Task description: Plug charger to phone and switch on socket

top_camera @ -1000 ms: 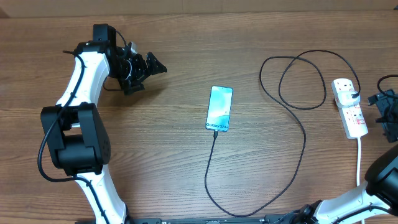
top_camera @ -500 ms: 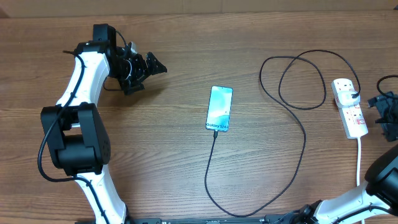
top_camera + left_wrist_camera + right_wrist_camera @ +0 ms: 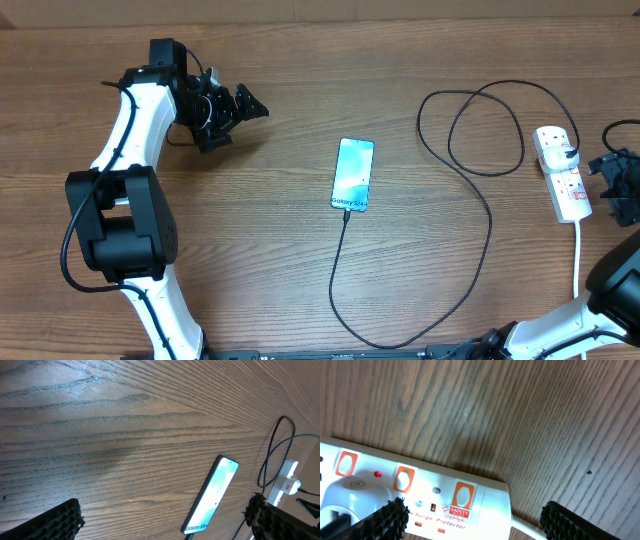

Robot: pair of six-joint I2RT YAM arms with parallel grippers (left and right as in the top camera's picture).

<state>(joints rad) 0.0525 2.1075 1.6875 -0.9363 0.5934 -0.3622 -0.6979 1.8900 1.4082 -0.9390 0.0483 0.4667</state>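
Note:
The phone lies flat mid-table, its screen lit teal. The black charger runs from the phone's near end, sweeps right and loops up to the white socket at the far right. My right gripper hovers just right of the socket, open. In the right wrist view its fingers straddle the cord end of the socket, which has orange switches. My left gripper hangs open at the back left, far from the phone; nothing is between its fingers.
The socket's white cord runs toward the near right edge. The charger loops lie between phone and socket. Bare wood surrounds the phone on its left.
My right gripper's fingers have drawn slightly closer together beside the socket. The left arm, phone and cable have not moved.

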